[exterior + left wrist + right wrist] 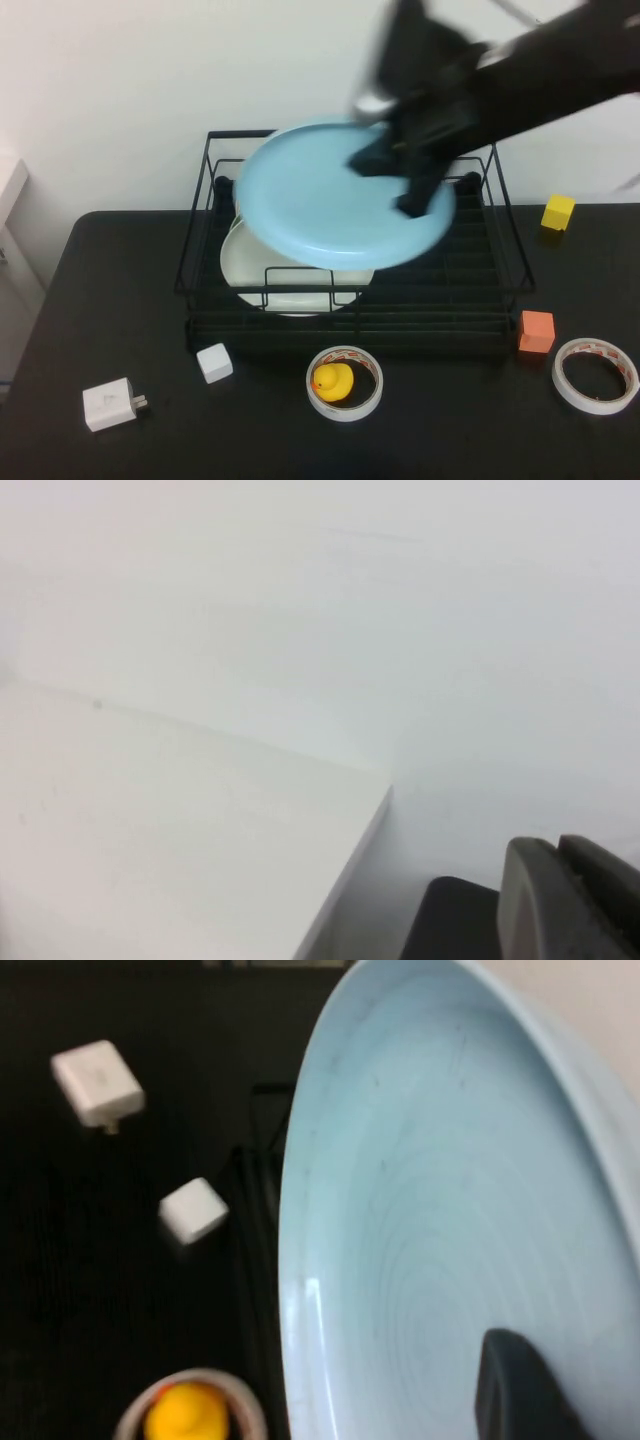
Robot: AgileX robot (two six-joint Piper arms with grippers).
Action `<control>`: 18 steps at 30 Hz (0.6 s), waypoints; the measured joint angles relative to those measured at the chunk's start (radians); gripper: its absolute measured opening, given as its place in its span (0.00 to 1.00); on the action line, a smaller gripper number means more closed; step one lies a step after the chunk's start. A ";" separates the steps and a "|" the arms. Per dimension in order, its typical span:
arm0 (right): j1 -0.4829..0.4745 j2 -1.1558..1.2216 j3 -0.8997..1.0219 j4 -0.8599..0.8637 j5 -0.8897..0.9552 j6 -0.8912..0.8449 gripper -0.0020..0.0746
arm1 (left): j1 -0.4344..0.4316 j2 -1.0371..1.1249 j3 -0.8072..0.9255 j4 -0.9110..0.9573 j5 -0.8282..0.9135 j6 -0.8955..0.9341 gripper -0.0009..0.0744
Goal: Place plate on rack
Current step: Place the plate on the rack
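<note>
The light sky-blue plate [340, 195] hangs tilted in the air over the black wire rack [500, 290], near its back left part. My right gripper [400, 172] comes in from the upper right and is shut on the plate's right rim. In the right wrist view the plate [440, 1200] fills most of the picture, with one dark finger [520, 1390] lying on its face. My left gripper [558, 848] shows only in the left wrist view, fingers pressed together and empty, facing a white wall. It is out of the high view.
A pale mint-white plate [290, 280] leans in the rack's left side under the blue plate. In front of the rack lie a white charger [112, 403], a white cube [214, 362], a tape roll holding a yellow duck [335, 381], an orange cube [537, 332] and another tape roll [596, 375]. A yellow cube [558, 212] sits at the far right.
</note>
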 joint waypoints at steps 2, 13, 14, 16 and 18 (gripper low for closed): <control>0.036 0.057 -0.035 -0.039 -0.049 0.007 0.22 | 0.000 -0.053 0.044 0.000 -0.002 -0.042 0.01; 0.078 0.252 -0.095 -0.091 -0.213 -0.007 0.22 | 0.000 -0.250 0.314 0.000 0.092 -0.112 0.01; 0.078 0.262 -0.095 -0.091 -0.224 -0.008 0.22 | 0.000 -0.257 0.339 0.000 0.100 -0.112 0.01; 0.078 0.278 -0.095 -0.091 -0.243 -0.008 0.22 | 0.000 -0.272 0.379 0.000 0.129 -0.112 0.01; 0.078 0.291 -0.095 -0.091 -0.264 -0.008 0.22 | 0.000 -0.290 0.395 0.000 0.159 -0.112 0.01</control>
